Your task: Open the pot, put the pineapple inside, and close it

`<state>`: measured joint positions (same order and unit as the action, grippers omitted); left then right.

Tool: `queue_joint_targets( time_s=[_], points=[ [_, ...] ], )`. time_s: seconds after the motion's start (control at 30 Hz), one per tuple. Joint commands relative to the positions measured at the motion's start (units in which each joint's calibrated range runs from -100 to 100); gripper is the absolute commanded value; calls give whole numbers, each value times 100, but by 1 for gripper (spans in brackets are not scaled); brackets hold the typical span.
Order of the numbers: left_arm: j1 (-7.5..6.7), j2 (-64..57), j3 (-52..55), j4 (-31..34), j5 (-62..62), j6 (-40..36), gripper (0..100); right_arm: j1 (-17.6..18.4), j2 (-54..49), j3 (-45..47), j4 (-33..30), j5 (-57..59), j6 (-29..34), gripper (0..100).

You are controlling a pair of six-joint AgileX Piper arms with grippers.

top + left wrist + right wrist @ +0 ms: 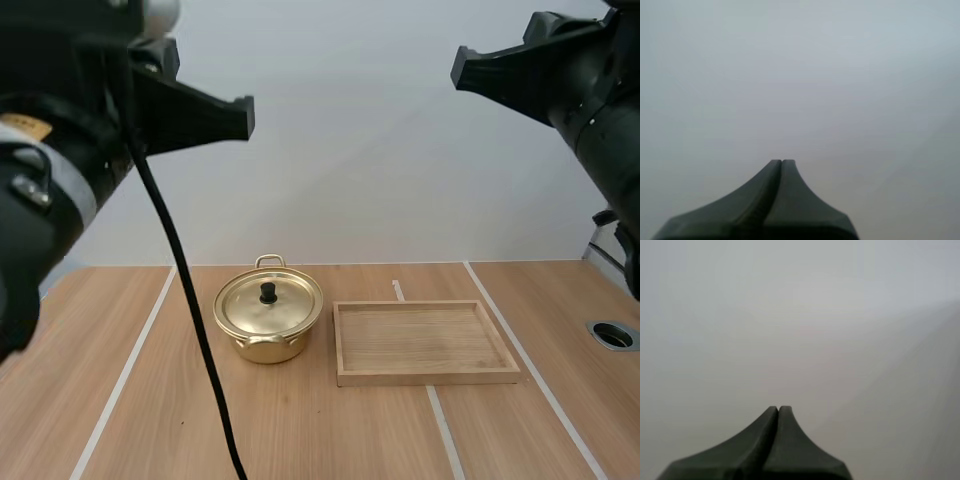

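We are seeing a glossy golden metal pot (266,351), polished lid (288,310), matt bare-wood tray (430,377), smooth wood-grain bench (150,430).

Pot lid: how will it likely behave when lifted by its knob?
The lid looks like polished metal, so it is probably stiff and light. Its small black knob sits centred, so it should hang fairly level, though it might swing.

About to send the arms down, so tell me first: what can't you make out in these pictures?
- Inside of the pot: high view, the lid covers it.
- Left edge of the table: high view, the left arm is in front of it.
- Far right side of the table: high view, cut off by the picture's edge and the right arm.
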<state>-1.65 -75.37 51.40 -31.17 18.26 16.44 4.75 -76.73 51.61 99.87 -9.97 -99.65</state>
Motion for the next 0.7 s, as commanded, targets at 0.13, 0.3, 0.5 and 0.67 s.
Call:
queue_joint_targets(
  time_s=[0.13, 0.3, 0.5, 0.67],
  points=[
    [3, -1574, 1376, 94, -182, -249, 0, -26, -772, 1196, 13, -6, -35, 0],
    [42, -1971, 1853, 680, 528, -566, 0, -26, -987, 1727, 13, -62, -35, 0],
    [261, -2141, 2147, 1526, 1414, -1617, 0, -26, -1011, 2273, 13, -254, -35, 0],
    [326, -2174, 2339, 2285, 1605, -2209, 0, -26, -1011, 2652, 13, -273, -35, 0]
  ],
)
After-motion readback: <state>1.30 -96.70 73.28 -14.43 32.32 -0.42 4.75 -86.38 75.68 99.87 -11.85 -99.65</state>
